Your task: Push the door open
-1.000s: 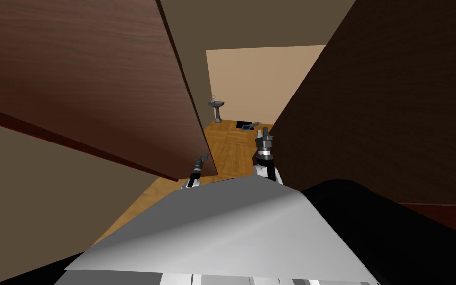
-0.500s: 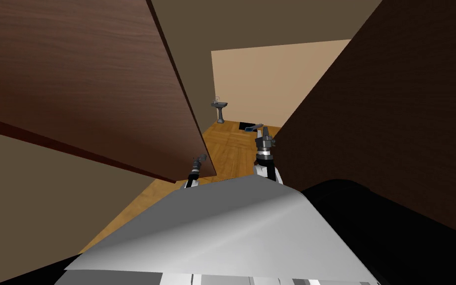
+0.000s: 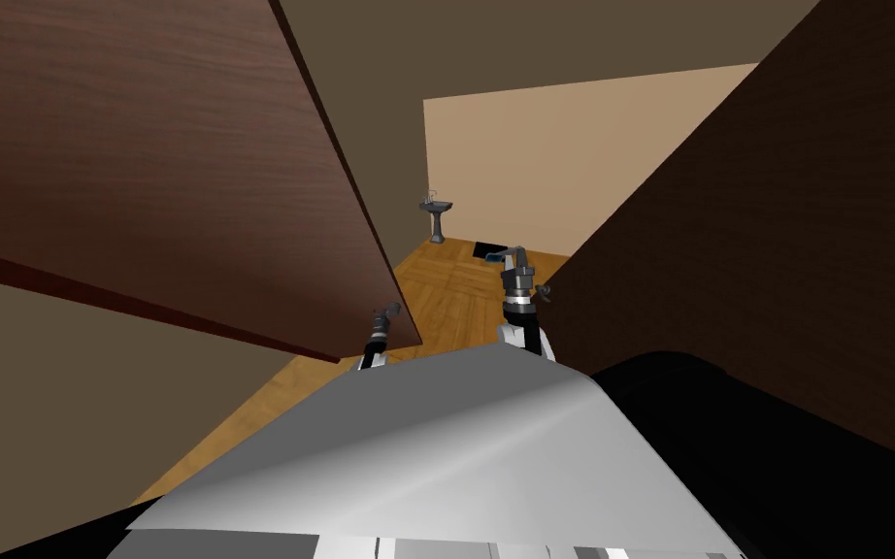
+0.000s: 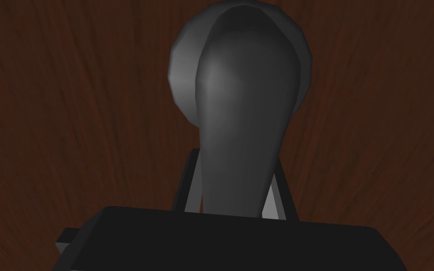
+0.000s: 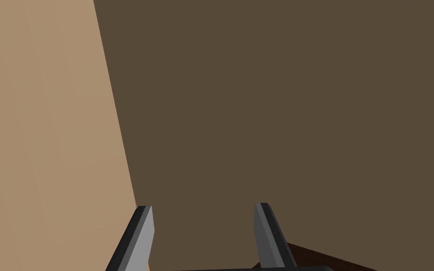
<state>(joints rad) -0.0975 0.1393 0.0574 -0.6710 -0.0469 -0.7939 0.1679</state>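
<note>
And the door [image 3: 164, 165] swings wider! Its free edge has slid off to the left, the top corner most of all. The gap keeps growing: far more of the beige back wall [image 3: 572, 165] shows now, and the dark brown door [image 3: 776, 243] on the right has drawn away to the side. The left jaws, clamped on the door handle [image 4: 244, 117], have gone leftward with the door's lower corner. The sink [image 3: 437, 215] beyond sits slightly further right, so the robot itself has shifted too.

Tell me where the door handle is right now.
In the left wrist view, the door handle is on the dark brown door to my left, clamped in my left hand; the head view puts that hand near the door's free edge.
</note>
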